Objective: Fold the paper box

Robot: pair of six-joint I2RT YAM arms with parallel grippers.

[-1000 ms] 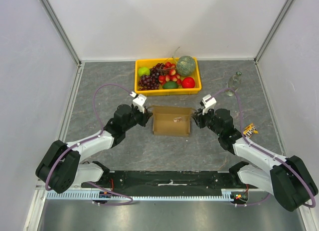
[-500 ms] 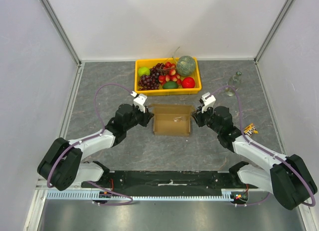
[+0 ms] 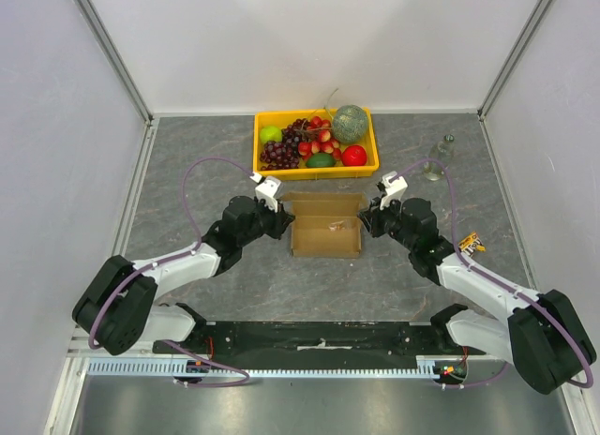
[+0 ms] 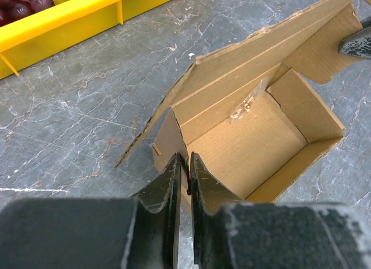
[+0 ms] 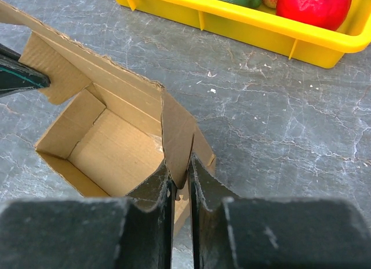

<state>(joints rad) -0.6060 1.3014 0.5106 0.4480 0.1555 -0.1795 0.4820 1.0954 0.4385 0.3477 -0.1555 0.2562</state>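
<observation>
The paper box (image 3: pixel 326 227) is a small brown cardboard box, open at the top, in the middle of the table just in front of the yellow crate. Its lid stands up along the far side (image 4: pixel 255 54). My left gripper (image 3: pixel 278 219) is shut on the box's left side wall (image 4: pixel 171 135). My right gripper (image 3: pixel 367 217) is shut on the box's right side flap (image 5: pixel 177 135). The box's inside floor (image 5: pixel 116 150) is bare but for a small clear plastic packet at the back.
A yellow plastic crate (image 3: pixel 266 163) of fruit stands right behind the box, its front wall close to the lid. A small clear glass object (image 3: pixel 438 157) stands at the back right. White enclosure walls ring the grey stone table (image 3: pixel 187 154).
The left gripper, holding the box's side, has shifted it slightly to the right. The lid now stands closer to the crate.
</observation>
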